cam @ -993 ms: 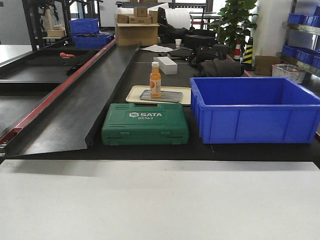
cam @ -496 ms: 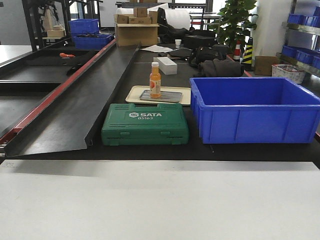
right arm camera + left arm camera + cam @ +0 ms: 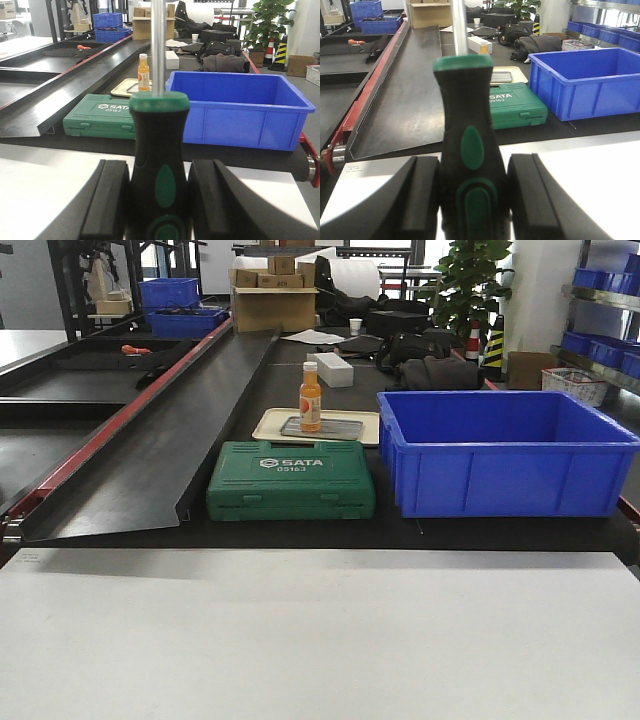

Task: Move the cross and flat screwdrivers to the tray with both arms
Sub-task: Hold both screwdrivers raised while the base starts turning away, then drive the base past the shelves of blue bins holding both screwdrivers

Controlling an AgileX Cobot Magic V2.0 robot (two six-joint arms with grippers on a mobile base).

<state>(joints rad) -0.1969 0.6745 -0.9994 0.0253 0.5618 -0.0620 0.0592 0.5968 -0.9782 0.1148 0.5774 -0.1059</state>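
**Grip.** The left gripper [image 3: 472,165] is pinched on the left-hand screwdriver [image 3: 465,100], with both pads against the lower handle. The right gripper [image 3: 157,170] holds the right-hand screwdriver [image 3: 160,125] the same way.

**Axis.** In each wrist view the tool's long axis runs straight to 12 o'clock from the jaws. The handle sits low and the shaft leaves the top of the frame.

**Appearance.** Both have thick black handles with green caps and inlays, and slim metal shafts. The tips are out of view, so cross and flat cannot be told apart.

**Destination.** The wide grey tray appears in no view, so its bearing and the nearer arm cannot be told. Beyond the white table [image 3: 320,640], at 12 o'clock, lies a green SATA case [image 3: 291,480]. A blue bin [image 3: 500,475] stands at 1 o'clock. Behind the case is a cream tray [image 3: 262,428] carrying a small grey tray [image 3: 345,430] and an orange bottle [image 3: 311,400].
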